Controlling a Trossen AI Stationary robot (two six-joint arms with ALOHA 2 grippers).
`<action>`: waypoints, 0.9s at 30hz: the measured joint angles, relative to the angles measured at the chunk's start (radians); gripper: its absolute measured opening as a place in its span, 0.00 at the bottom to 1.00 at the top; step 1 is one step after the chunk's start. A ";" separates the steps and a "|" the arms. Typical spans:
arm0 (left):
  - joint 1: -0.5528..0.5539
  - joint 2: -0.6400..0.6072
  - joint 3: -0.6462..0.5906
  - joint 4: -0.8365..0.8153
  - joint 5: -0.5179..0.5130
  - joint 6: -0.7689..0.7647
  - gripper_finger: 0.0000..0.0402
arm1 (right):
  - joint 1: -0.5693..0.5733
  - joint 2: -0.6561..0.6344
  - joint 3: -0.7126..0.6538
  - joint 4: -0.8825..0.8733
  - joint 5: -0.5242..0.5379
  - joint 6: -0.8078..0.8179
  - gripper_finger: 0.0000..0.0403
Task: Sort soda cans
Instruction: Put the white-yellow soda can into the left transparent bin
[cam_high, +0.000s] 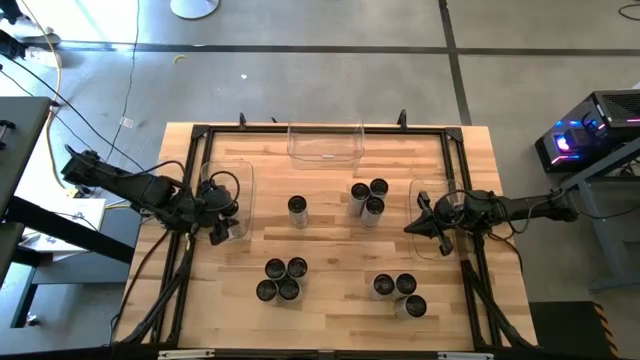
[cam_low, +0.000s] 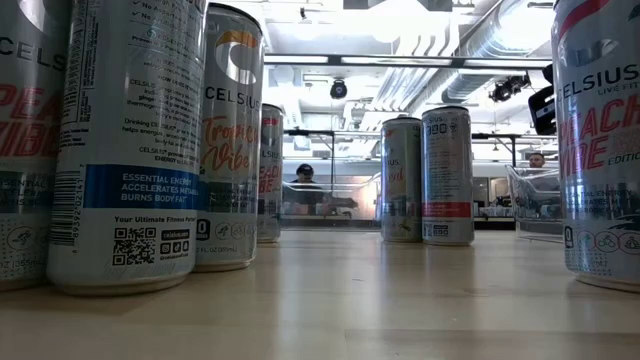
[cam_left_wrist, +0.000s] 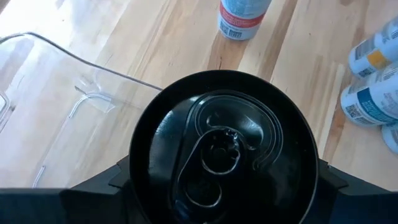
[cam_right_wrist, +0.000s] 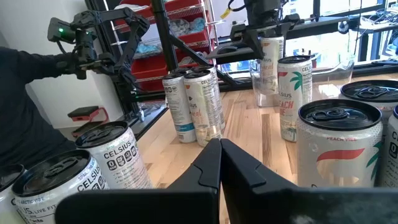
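L gripper (cam_high: 218, 222) is clamped on a soda can (cam_left_wrist: 224, 149), holding it upright over the clear bin at the table's left edge (cam_high: 243, 180). In the L wrist view the can's dark top fills most of the frame, w/ the bin's clear wall just beside it and wood with other cans on it beyond. The R wrist view shows the same can (cam_right_wrist: 268, 53) far off, hanging under the other arm above the bin.

R gripper (cam_right_wrist: 220, 163) has its fingers pressed together, nothing between them. It sits over the clear bin at the right edge (cam_high: 428, 190), pointing left toward the table's middle.

Rest of the cans stand upright on the wooden table (cam_high: 330, 300):
- single can (cam_high: 298, 208) left of centre
- group of 3 (cam_high: 368, 196) right of centre, far side
- group of 4 (cam_high: 281, 279) near-left
- group of 3 (cam_high: 399, 293) near-right

A third clear bin (cam_high: 325, 143) sits at the far edge, centre; looks to hold no cans.

Low view: Celsius cans close on the left (cam_low: 130, 140) and right (cam_low: 600, 140), two more (cam_low: 430, 178) farther back. A person (cam_low: 303, 180) shows in the room beyond.
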 joint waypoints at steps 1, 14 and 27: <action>0.000 0.007 0.000 0.000 -0.001 -0.004 0.64 | 0.000 0.000 0.000 0.000 0.000 0.000 0.00; 0.000 0.072 0.003 0.006 -0.019 -0.025 0.77 | 0.000 0.000 0.000 0.000 0.000 0.000 0.00; -0.001 0.064 0.031 -0.011 0.039 0.024 0.78 | 0.000 0.000 0.000 0.000 0.000 0.000 0.00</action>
